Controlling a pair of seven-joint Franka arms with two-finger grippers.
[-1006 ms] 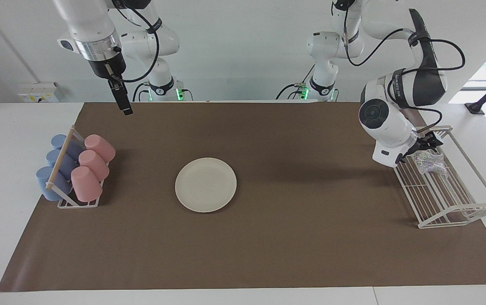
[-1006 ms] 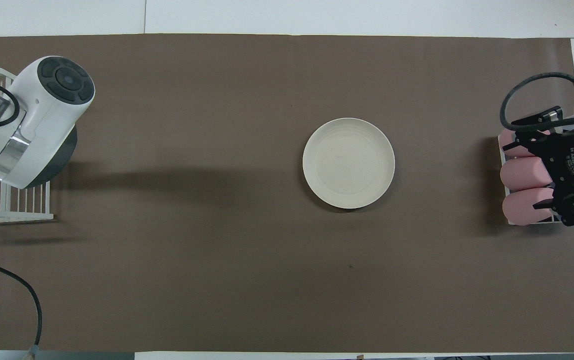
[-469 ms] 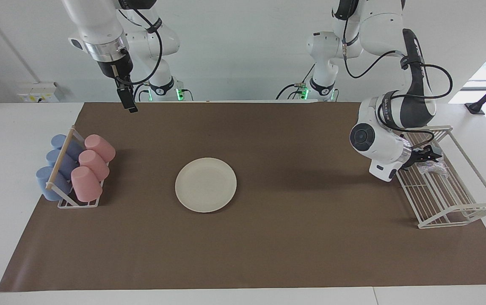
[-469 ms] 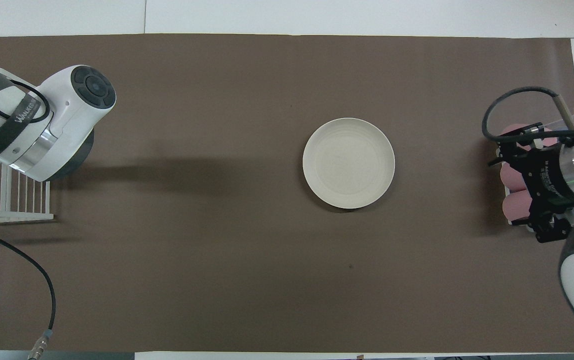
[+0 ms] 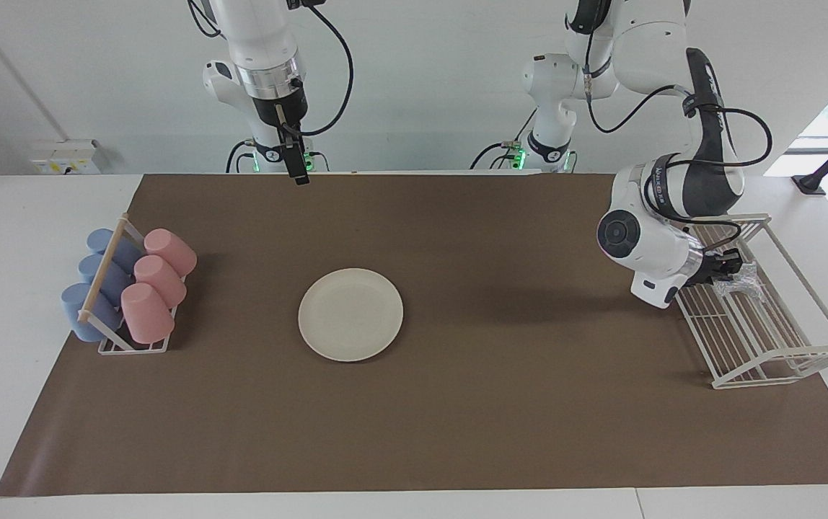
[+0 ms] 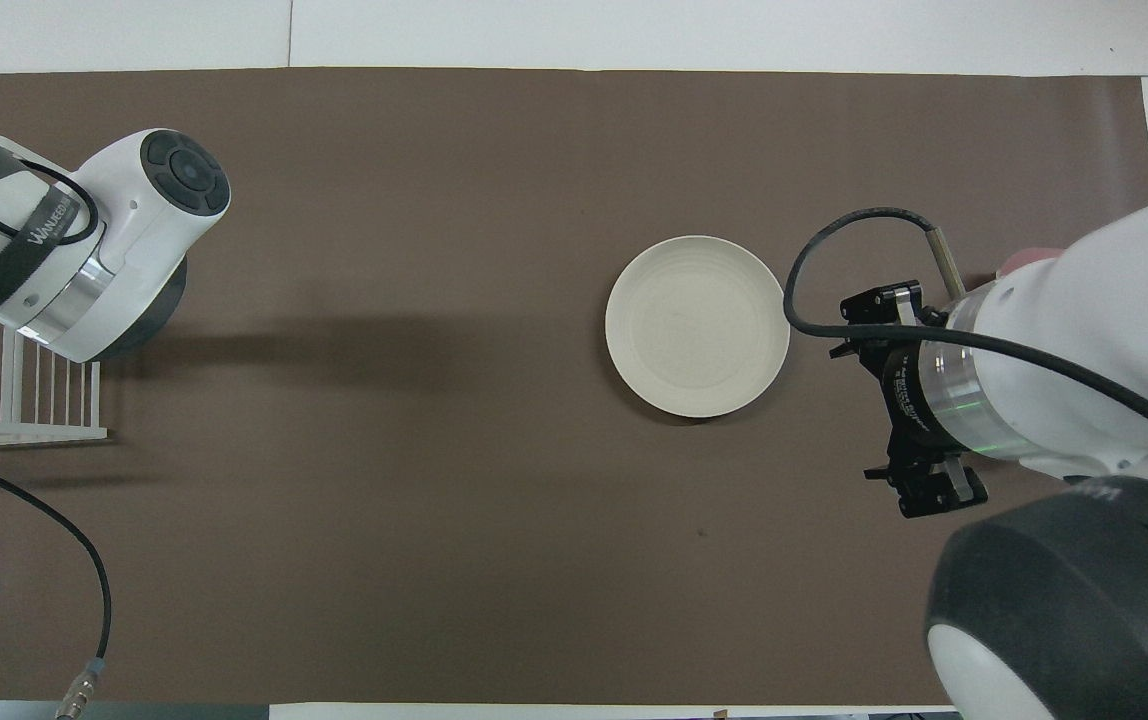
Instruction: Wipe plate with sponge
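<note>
The cream-white plate (image 5: 350,314) lies flat on the brown mat near the middle of the table, with nothing on it; it also shows in the overhead view (image 6: 697,326). The silvery-grey sponge (image 5: 743,277) lies in the white wire rack (image 5: 774,346) at the left arm's end. My left gripper (image 5: 726,272) is down in that rack, right at the sponge. In the overhead view the left wrist hides it. My right gripper (image 5: 300,176) (image 6: 889,400) hangs open and empty, raised over the mat beside the plate.
A small rack (image 5: 129,344) with blue cups (image 5: 100,281) and pink cups (image 5: 156,282) stands at the right arm's end. In the overhead view the right arm covers it. The brown mat (image 5: 500,404) covers most of the table.
The right arm has swung from over the cup rack toward the plate, still raised. The left gripper came down to the sponge in the wire rack and has stayed there.
</note>
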